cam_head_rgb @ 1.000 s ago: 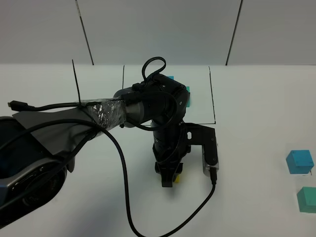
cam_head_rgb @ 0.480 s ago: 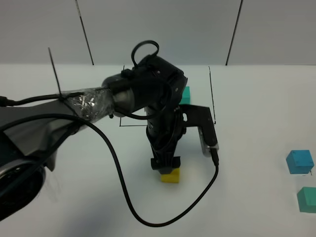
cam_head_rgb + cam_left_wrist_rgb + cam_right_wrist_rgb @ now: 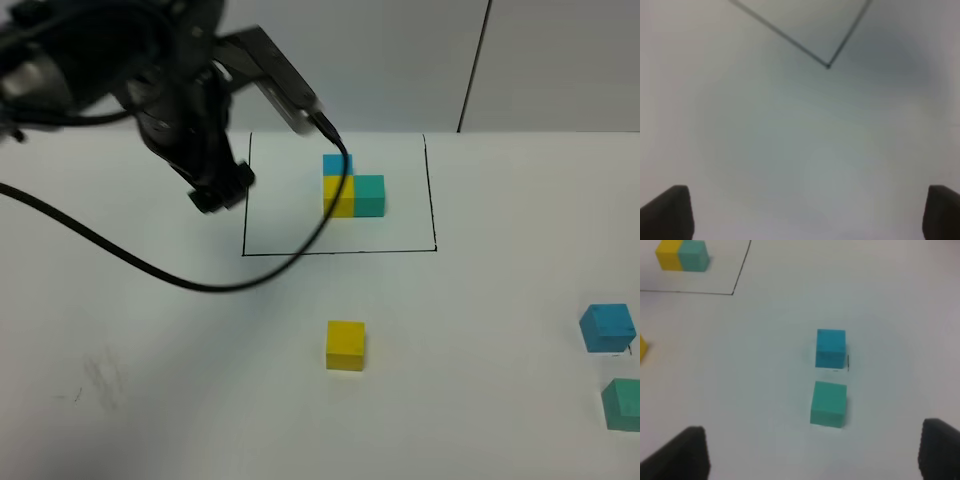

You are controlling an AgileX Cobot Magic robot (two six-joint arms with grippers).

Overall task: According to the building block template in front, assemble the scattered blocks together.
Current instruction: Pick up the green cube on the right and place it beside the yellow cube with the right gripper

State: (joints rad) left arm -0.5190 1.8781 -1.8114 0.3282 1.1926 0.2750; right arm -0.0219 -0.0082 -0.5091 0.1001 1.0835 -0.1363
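Observation:
The building block template (image 3: 350, 190) is an L of sky-blue, yellow and teal cubes inside a black drawn rectangle (image 3: 340, 252). A loose yellow cube (image 3: 345, 345) sits alone on the table in front of the frame. A loose sky-blue cube (image 3: 607, 327) and a loose teal cube (image 3: 622, 404) sit at the far right, apart. My left gripper (image 3: 220, 188) hangs raised at the frame's left side; in the left wrist view (image 3: 805, 215) it is open and empty. My right gripper (image 3: 812, 460) is open above the sky-blue cube (image 3: 830, 347) and the teal cube (image 3: 828, 403).
The white table (image 3: 150, 380) runs to a grey wall at the back. A black cable (image 3: 200, 285) hangs from the left arm over the table and the frame. A corner of the frame (image 3: 827, 65) shows in the left wrist view.
My left gripper has let go of the yellow cube, risen and swung to the back left. The yellow cube stays on the table in front of the frame.

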